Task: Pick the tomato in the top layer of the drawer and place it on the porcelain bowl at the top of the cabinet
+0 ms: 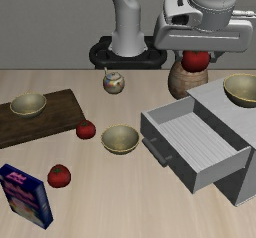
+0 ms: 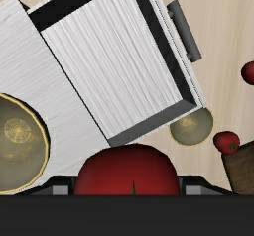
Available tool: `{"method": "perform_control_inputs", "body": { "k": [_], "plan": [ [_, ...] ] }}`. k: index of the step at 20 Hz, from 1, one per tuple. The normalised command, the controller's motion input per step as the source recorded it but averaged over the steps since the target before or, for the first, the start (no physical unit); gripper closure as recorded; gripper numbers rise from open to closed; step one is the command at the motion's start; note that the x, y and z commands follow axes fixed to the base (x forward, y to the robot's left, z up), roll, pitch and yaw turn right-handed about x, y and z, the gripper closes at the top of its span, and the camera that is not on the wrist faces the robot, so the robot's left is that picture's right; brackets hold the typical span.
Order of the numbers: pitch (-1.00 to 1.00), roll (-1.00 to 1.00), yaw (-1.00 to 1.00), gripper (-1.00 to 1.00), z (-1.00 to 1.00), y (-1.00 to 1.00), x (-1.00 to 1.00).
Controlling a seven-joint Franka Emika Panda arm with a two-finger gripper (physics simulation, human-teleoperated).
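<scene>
Tomato sits right under the camera, pinched from both sides by the gripper, so the pincer is closed on it. In the exterior view it hangs in the air above the cabinet and touches nothing else, with a brown vase just below it. The drawer is pulled out, its ribbed floor showing. The porcelain bowl stands on the cabinet top, toward the exterior view's right of the held tomato and lower than it.

Step, as I read it: the pick is done and the carry to the porcelain bowl is in hand. The next move calls for a short shift toward the exterior view's right until the tomato is over the bowl's middle, then a descent, then letting go. A low release looks better, since a round tomato could bounce or roll off the rim.

Not for this task: a spare tomato, a second spare tomato, a loose bowl, a small bowl on a wooden board, and a blue box.
</scene>
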Motion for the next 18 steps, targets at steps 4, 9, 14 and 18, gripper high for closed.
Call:
{"method": "perform_control_inputs", "body": {
  "k": [4,9,14,18],
  "plan": [
    [0.0,0.0,0.0,1.0,0.0,1.0,0.0],
    [0.0,0.0,0.0,1.0,0.0,1.0,0.0],
    [0.0,0.0,0.0,-1.0,0.0,0.4,0.0],
    [0.0,0.0,0.0,-1.0,0.0,0.0,0.0]
  ]
}}
